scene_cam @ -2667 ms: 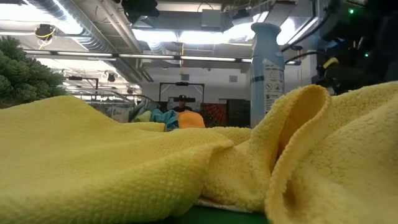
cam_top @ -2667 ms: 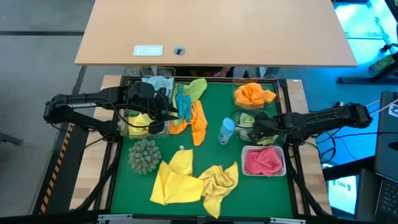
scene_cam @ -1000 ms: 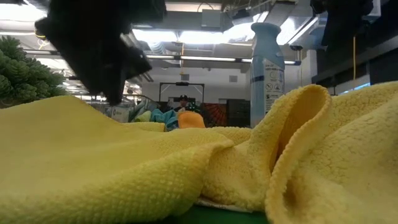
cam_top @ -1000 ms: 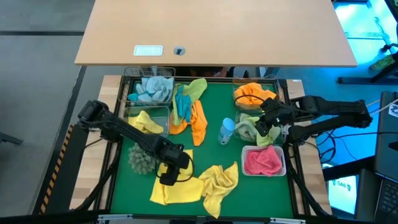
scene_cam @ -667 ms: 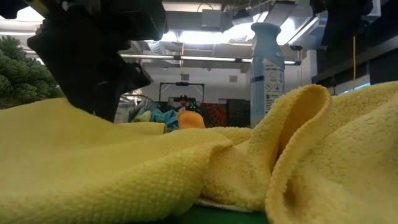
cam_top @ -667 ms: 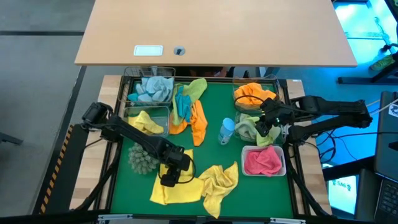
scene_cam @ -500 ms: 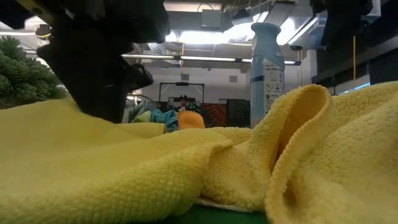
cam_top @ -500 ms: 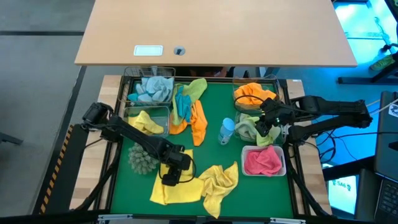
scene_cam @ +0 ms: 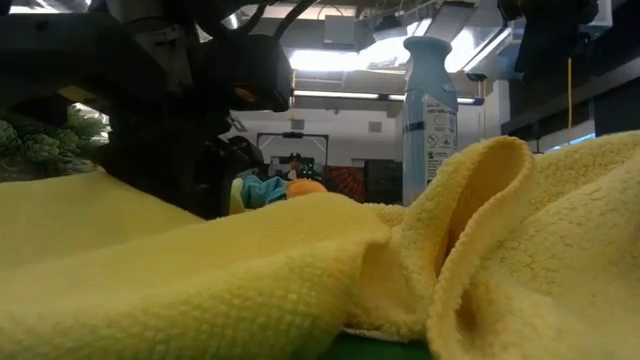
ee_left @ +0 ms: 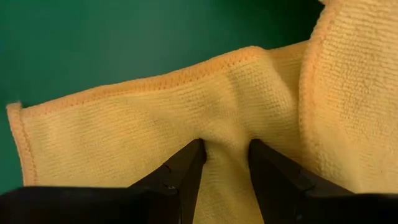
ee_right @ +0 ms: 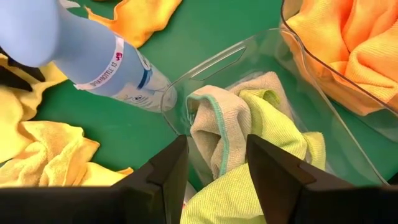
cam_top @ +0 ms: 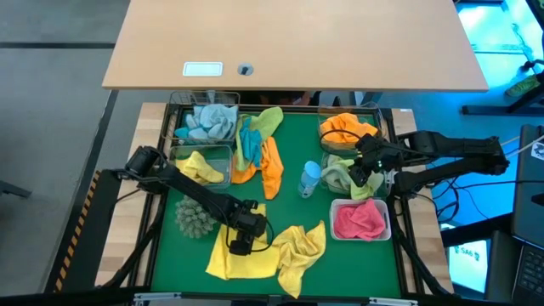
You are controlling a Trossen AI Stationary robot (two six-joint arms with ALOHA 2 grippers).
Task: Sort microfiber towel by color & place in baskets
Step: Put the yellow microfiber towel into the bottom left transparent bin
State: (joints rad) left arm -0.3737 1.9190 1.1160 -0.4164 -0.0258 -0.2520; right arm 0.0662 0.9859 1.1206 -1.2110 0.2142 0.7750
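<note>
Now | left claw (ee_left: 225, 163) parted on yellow towel (ee_left: 155, 124) | green mat (cam_top: 293, 153) | right claw (ee_right: 214, 163) parted

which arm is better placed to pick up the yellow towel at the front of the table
The left arm. Its gripper is already down on the yellow towel, and the wrist view shows a fold of cloth between its fingers. The right gripper is across the table at the clear basket holding green towels.
</note>
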